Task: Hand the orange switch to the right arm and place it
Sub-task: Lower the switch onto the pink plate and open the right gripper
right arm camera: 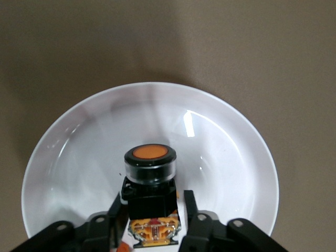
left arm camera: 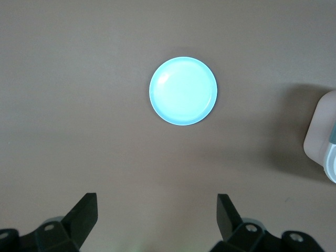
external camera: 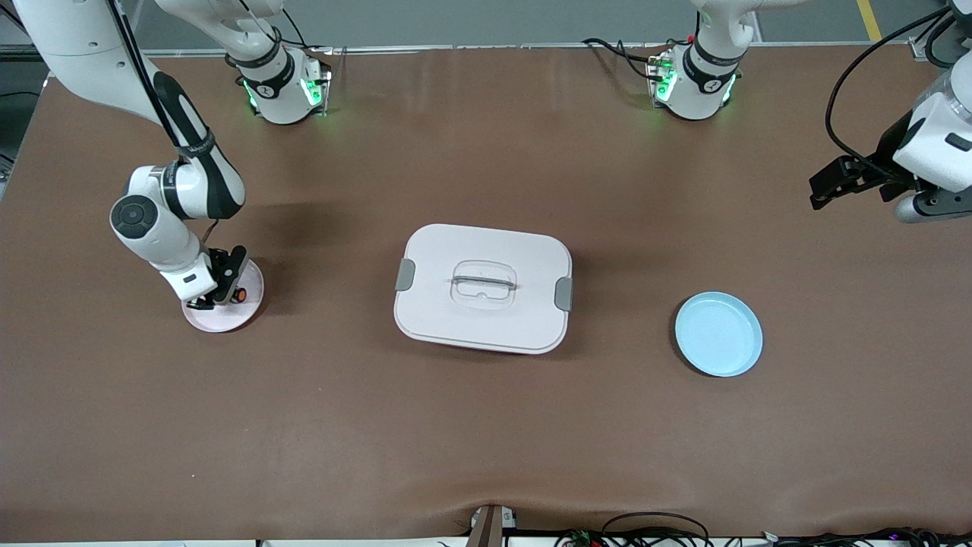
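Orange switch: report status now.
Right gripper opening around the orange switch, low over the white plate. Left gripper open, waiting above the blue plate. Lidded box mid-table, not in the way.

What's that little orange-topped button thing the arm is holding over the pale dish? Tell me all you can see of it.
The orange switch is a small push-button: a round orange cap in a dark ring with a clear collar, over a blocky black body with orange and metal terminals at its base. It lies on its side between the fingers of the right gripper, which are opening around the black body. It sits in or just over the pale pink plate at the right arm's end of the table; contact with the plate is unclear.
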You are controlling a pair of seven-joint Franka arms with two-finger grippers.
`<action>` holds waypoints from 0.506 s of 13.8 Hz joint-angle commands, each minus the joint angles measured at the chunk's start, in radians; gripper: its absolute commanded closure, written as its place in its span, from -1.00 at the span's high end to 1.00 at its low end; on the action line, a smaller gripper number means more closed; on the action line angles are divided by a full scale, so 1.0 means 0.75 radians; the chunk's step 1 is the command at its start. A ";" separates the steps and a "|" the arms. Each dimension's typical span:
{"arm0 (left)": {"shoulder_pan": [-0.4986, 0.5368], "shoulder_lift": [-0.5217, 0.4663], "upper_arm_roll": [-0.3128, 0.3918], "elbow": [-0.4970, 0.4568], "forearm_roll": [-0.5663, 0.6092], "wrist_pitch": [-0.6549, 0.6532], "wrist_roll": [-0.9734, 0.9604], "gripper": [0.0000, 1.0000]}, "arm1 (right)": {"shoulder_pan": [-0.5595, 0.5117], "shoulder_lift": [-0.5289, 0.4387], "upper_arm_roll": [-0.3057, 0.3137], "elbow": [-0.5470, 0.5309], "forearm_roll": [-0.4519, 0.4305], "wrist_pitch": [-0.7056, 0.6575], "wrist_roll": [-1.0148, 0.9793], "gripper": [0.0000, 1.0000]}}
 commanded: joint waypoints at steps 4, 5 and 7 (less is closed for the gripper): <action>0.000 -0.007 0.008 0.004 -0.023 -0.008 0.023 1.00 | -0.036 -0.085 0.015 -0.002 -0.021 -0.026 0.046 1.00; -0.002 -0.007 0.008 0.004 -0.023 -0.008 0.023 1.00 | -0.042 -0.118 0.015 0.002 -0.015 -0.085 0.099 1.00; -0.002 -0.007 0.008 0.004 -0.023 -0.008 0.023 1.00 | -0.043 -0.165 0.017 0.019 -0.003 -0.175 0.319 1.00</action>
